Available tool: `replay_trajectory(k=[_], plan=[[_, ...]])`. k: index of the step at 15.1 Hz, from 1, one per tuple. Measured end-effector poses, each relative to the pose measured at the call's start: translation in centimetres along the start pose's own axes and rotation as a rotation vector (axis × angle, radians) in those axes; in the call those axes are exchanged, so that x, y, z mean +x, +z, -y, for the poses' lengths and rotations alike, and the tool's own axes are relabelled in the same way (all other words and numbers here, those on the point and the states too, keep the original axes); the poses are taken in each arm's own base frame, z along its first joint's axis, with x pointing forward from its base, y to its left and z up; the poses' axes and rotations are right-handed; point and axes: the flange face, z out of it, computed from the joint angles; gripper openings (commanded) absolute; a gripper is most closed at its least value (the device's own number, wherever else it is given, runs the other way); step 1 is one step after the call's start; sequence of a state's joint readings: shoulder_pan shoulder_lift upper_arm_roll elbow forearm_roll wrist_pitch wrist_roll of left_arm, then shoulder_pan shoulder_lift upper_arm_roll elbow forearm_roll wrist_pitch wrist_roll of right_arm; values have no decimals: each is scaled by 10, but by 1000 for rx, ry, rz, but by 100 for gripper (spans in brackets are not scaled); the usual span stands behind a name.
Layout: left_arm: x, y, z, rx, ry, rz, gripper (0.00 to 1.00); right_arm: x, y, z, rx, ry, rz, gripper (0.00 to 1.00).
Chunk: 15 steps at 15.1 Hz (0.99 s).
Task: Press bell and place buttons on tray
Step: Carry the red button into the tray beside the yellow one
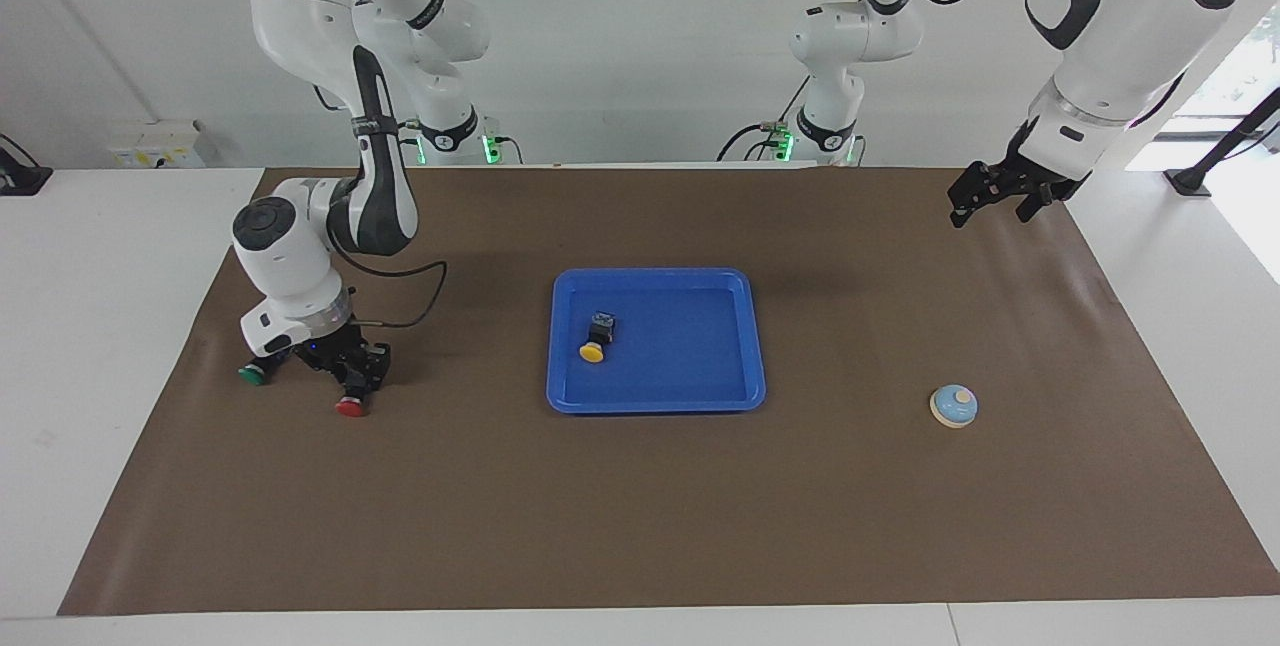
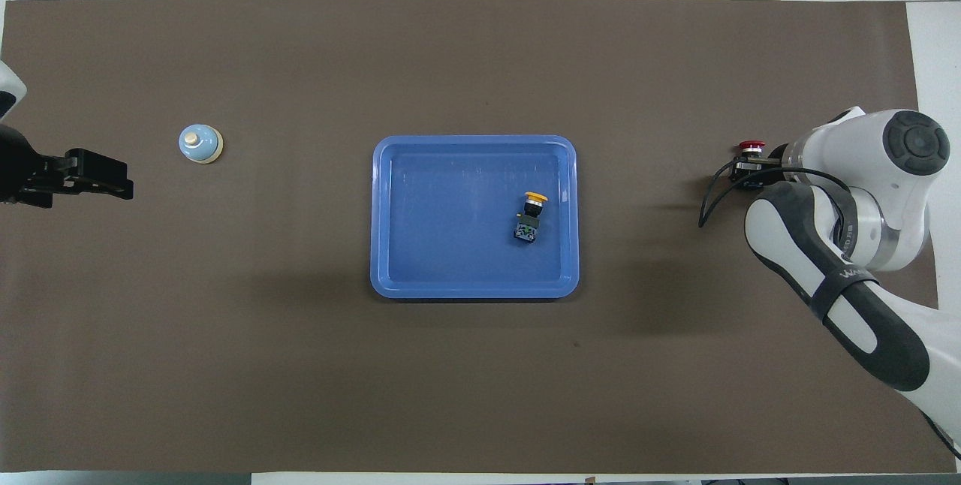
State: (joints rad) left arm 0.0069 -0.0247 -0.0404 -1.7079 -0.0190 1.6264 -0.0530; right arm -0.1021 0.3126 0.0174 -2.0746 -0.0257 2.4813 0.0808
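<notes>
One green button (image 1: 253, 375) part-hidden by right gripper (image 1: 352, 373), clenched on red button (image 1: 351, 407).

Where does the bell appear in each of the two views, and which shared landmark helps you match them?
Facing view: the bell sits low at the picture's right, on the brown mat.
Overhead view: the bell sits at the picture's left, above mid-height.
Shared landmark: the tray at the mat's middle, holding the yellow button.
</notes>
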Motion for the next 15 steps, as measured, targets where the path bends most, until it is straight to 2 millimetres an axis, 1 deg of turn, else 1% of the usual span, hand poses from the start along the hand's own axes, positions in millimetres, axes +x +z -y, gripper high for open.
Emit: replay_trajectory(k=[2,4,6,8,9,10,12,13,15], plan=[[0,0,0,0,0,0,100,0,0,4,0,-21,4,0],[0,0,0,0,0,0,100,3,-6,11,0,-33,22,0],[0,0,0,0,0,0,100,12,-27,25,-1,-55,54,0],[0,0,0,0,0,0,100,23,-56,49,-1,-91,79,0],[0,0,0,0,0,0,100,27,-72,66,0,-106,88,0],[0,0,0,0,0,0,100,29,-88,88,0,-108,95,0],[0,0,0,0,0,0,100,26,-114,140,-1,-100,97,0],[0,0,0,0,0,0,100,20,-122,171,1,-98,90,0],[0,0,0,0,0,0,100,-2,-130,234,7,-91,79,0]])
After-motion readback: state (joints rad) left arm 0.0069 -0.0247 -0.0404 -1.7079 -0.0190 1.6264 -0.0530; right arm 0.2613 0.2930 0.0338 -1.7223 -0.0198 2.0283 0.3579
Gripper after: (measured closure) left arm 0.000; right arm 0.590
